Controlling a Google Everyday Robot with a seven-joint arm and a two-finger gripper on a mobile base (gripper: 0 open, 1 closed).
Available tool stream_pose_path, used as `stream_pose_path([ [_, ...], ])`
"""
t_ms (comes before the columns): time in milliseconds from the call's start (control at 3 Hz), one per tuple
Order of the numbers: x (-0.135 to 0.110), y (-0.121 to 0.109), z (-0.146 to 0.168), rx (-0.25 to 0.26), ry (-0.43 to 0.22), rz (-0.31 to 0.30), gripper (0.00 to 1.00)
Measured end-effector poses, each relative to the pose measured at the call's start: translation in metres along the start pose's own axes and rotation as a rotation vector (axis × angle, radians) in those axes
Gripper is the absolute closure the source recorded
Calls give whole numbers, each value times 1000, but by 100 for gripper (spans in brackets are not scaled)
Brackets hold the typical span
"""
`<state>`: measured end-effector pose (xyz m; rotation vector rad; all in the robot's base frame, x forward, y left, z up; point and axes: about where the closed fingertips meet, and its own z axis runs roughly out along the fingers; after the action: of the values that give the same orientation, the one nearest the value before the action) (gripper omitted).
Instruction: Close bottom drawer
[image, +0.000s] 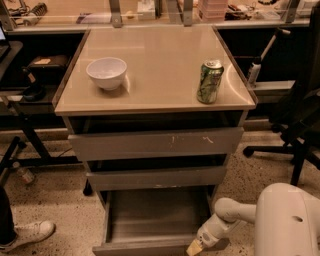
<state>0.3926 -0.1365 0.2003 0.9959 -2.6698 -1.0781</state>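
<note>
- Three grey-brown drawers sat under the worktop (160, 60). The bottom drawer (155, 215) stood pulled well out toward the camera, its tray bare and its plain front panel at the lower edge of view.
- My claw (195, 246) hung low at that drawer's front right corner, just beside the panel and perhaps touching it; the contact was hard to make out.
- Whether the claw was released or clenched I could not tell.
- The panel's long axis ran left to right and lay mostly to my claw's left. The drawer's travel ran straight back under the middle drawer (155, 177).
- I judged the push had to go away from the camera, and from that corner it might skew the tray.
</note>
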Motion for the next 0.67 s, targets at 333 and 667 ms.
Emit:
stream_pose_path([
  [333, 0, 0, 0, 0, 0, 0, 35],
  [667, 0, 0, 0, 0, 0, 0, 12],
])
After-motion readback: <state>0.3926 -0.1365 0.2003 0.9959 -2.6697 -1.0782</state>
